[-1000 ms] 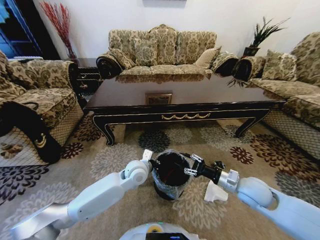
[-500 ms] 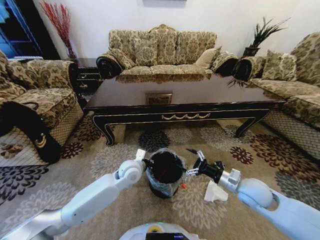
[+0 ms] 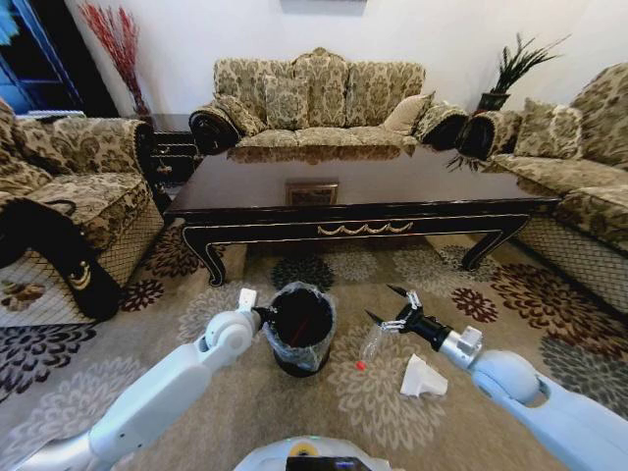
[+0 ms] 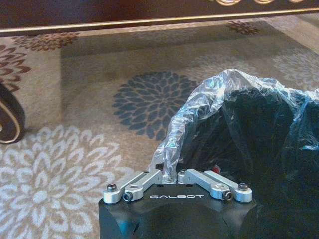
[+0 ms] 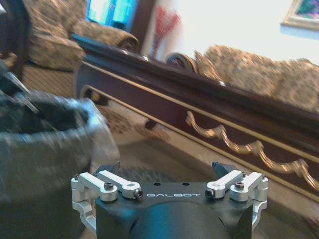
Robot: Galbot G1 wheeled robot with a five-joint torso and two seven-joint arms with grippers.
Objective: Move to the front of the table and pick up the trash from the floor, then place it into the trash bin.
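The left gripper (image 3: 257, 312) is pinching the liner rim of the trash bin (image 3: 297, 332) and has been dragging it leftward. The right gripper (image 3: 392, 307), fingers spread and empty, has pulled back from the bin. Beside the bin, a clear bottle (image 3: 371, 344) and white paper (image 3: 422, 377) are lying on the carpet, still uncollected. The bin's contents are too dark to tell.

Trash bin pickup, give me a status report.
Left gripper shut on trash bin rim liner. Right gripper open, empty. Bottle and white paper on carpet beside bin. Nothing blocking.
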